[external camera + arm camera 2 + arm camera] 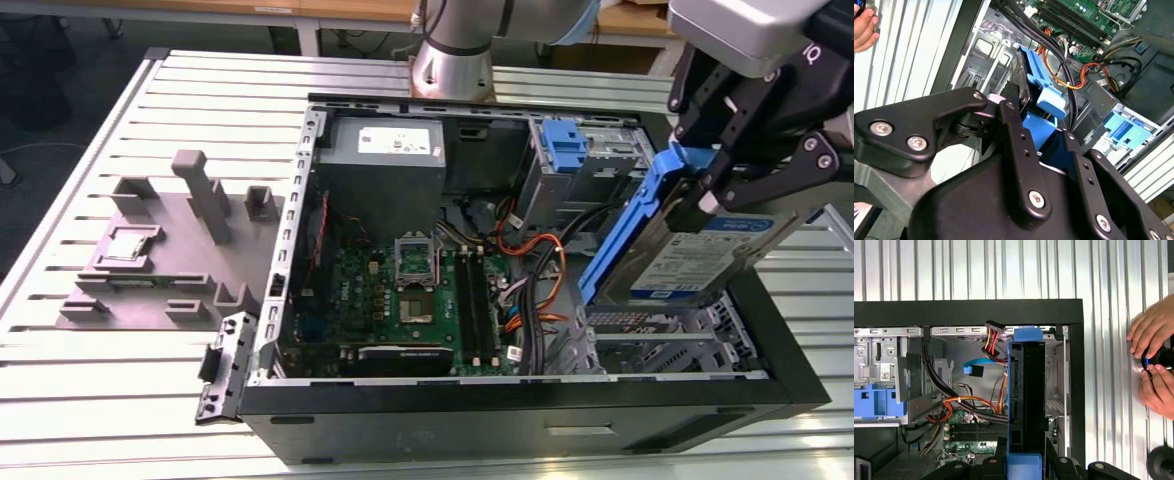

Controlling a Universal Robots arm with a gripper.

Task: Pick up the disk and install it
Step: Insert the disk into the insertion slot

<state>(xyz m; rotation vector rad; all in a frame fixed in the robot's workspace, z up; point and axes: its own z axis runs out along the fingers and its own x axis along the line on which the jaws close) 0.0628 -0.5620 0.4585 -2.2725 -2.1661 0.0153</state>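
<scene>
Already the disk (694,255) is off the table, clamped tilted on edge in the claw (747,185), which is closed on its blue bracket (627,225). Just beneath the claw lies the drive bay (661,345) of the open computer case (534,405). Pickup looks done; the disk is not yet seated.
</scene>
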